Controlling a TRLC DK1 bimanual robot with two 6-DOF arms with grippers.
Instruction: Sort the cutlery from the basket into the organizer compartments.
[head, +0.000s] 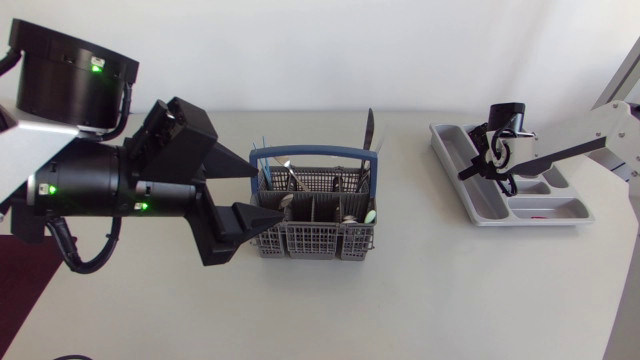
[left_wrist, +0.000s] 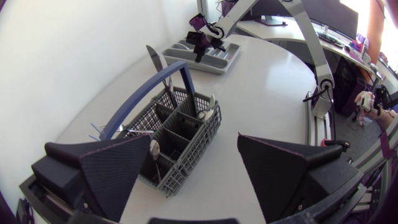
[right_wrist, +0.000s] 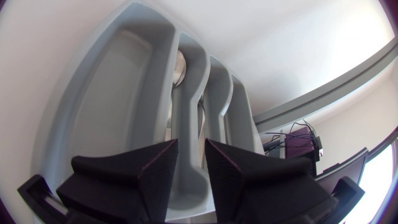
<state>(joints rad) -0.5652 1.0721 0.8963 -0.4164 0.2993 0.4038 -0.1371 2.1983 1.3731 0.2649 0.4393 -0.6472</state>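
A grey wire basket (head: 318, 238) with a blue handle (head: 318, 152) stands mid-table and holds several pieces of cutlery; a dark knife (head: 368, 128) sticks up from its back. My left gripper (head: 262, 192) hangs open and empty at the basket's left side; in its wrist view the basket (left_wrist: 186, 146) lies just ahead of the wide fingers. The grey organizer (head: 452, 160) sits at the far right. My right gripper (head: 500, 170) is low over it, jaws a narrow gap apart (right_wrist: 191, 149). A spoon (right_wrist: 179, 67) lies in the narrow compartment ahead of them.
The organizer's wide compartment (right_wrist: 118, 99) beside the spoon's slot shows nothing in it. The right arm's silver link (head: 585, 135) crosses above the organizer's far end. The organizer (left_wrist: 214, 61) shows far beyond the basket in the left wrist view.
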